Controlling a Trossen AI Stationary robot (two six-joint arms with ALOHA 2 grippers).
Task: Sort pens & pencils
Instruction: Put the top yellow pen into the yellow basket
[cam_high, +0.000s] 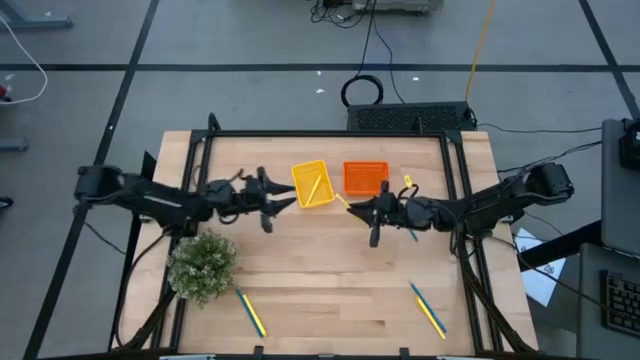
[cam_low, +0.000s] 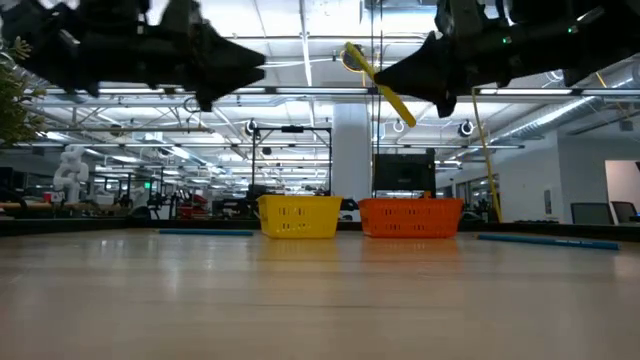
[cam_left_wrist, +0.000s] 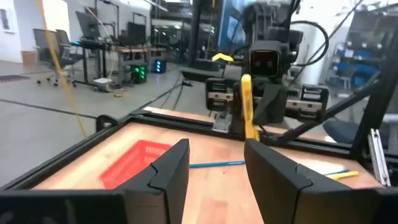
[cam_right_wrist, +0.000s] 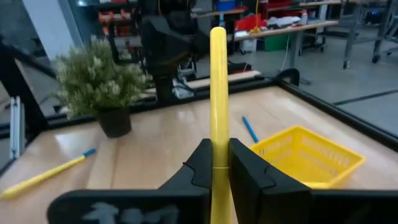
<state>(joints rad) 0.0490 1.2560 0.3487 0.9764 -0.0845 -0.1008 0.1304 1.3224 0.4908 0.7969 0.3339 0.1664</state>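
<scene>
Clamped between the right claw's (cam_right_wrist: 213, 163) fingers, a yellow pencil (cam_right_wrist: 217, 93) juts forward above the tabletop (cam_high: 330, 280), just beside the orange tray (cam_high: 364, 177). Opposite, the left claw (cam_left_wrist: 214, 171) hangs parted, empty, beside the yellow tray (cam_high: 313, 185).

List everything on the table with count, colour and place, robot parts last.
Yellow tray: one, yellow, far middle of the table, holding one yellow pencil.
Orange tray: one, orange, right beside the yellow tray.
Held pencil: one, yellow, clamped in the right gripper, raised above the table.
Left pair: one blue pen and one yellow pencil lying together, near edge, by the plant.
Right pair: one blue pen and one yellow pencil lying together, near edge, right side.
Plant: one, green in a dark pot, near left.
Left gripper: open, empty, over the table left of the yellow tray.
Right gripper: shut on the held pencil, just in front of the orange tray.
</scene>
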